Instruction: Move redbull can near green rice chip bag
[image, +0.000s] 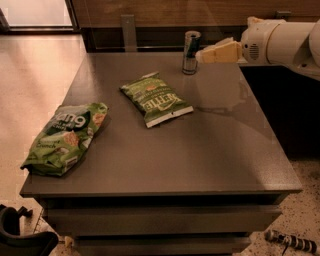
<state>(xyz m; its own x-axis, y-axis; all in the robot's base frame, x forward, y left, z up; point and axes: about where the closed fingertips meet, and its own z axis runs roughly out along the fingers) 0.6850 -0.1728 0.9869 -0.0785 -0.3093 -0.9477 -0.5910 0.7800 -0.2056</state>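
Note:
The redbull can (190, 52), slim, silver and blue, stands upright near the table's far edge. The green rice chip bag (66, 137), bright green and puffy, lies at the table's left front corner, far from the can. My gripper (204, 54) reaches in from the right on a white arm, its cream tips just right of the can and close to it.
A smaller olive-green "KETTLE" bag (155, 98) lies between the can and the rice chip bag. The dark grey table (210, 150) has a wooden wall behind it. A grey post (128, 33) stands at the far edge. Tiled floor lies left.

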